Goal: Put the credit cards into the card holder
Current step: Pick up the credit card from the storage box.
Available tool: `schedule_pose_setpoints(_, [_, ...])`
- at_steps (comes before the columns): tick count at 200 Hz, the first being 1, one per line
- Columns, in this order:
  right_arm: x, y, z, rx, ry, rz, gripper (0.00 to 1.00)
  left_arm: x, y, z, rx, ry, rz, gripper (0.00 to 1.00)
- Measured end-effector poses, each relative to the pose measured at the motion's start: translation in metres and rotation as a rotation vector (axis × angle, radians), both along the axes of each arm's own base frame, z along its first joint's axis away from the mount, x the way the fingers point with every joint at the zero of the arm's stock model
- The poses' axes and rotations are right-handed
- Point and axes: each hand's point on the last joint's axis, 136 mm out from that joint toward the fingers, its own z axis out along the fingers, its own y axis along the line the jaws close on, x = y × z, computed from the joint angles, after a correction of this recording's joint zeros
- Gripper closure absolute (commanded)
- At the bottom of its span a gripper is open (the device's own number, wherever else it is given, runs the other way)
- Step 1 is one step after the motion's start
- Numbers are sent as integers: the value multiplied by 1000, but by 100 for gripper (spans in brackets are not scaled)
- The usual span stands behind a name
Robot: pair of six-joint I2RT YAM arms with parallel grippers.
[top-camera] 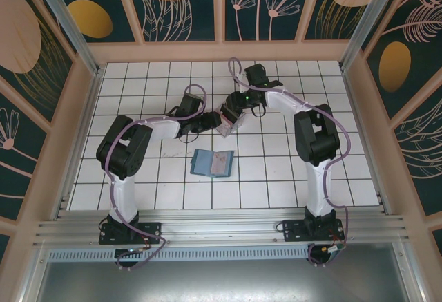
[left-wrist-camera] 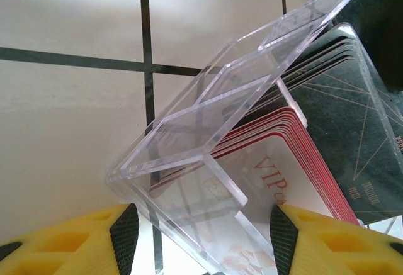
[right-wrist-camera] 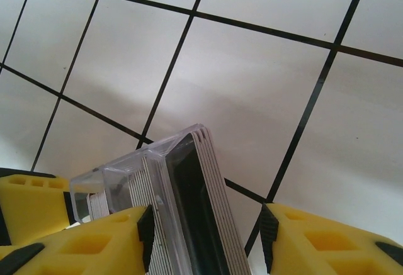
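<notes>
A clear plastic box [left-wrist-camera: 189, 136] stands on the tiles with my left gripper [left-wrist-camera: 203, 237] part open at it, its right pad [left-wrist-camera: 283, 234] against the box's side. Inside stands a stack of credit cards [left-wrist-camera: 277, 174]: a white red-edged one in front, dark ones [left-wrist-camera: 343, 117] behind. My right gripper [right-wrist-camera: 208, 237] is open round the far end of the stack [right-wrist-camera: 211, 212]. Its left pad [right-wrist-camera: 146, 234] is at the box [right-wrist-camera: 126, 174], its right pad stands apart. The card holder [top-camera: 212, 162], teal and unfolded, lies flat in front of both grippers [top-camera: 209, 119] [top-camera: 230, 114].
White tiled floor [top-camera: 276, 171] with dark grout lines, fenced by wooden walls [top-camera: 221, 52] on three sides. Both arms reach in to the middle of the floor, cables looping over them. An aluminium rail [top-camera: 221, 229] runs along the near edge.
</notes>
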Motion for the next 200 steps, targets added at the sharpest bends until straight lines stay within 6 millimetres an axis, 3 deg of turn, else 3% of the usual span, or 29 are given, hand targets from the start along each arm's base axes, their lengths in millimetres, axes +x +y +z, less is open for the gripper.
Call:
schedule_pose_setpoints(96, [11, -17, -5, -49, -15, -55, 56, 5, -3, 0, -19, -27, 4, 42])
schedule_pose_setpoints(200, [12, -19, -4, -62, -25, -61, 62, 5, -3, 0, -22, -33, 5, 42])
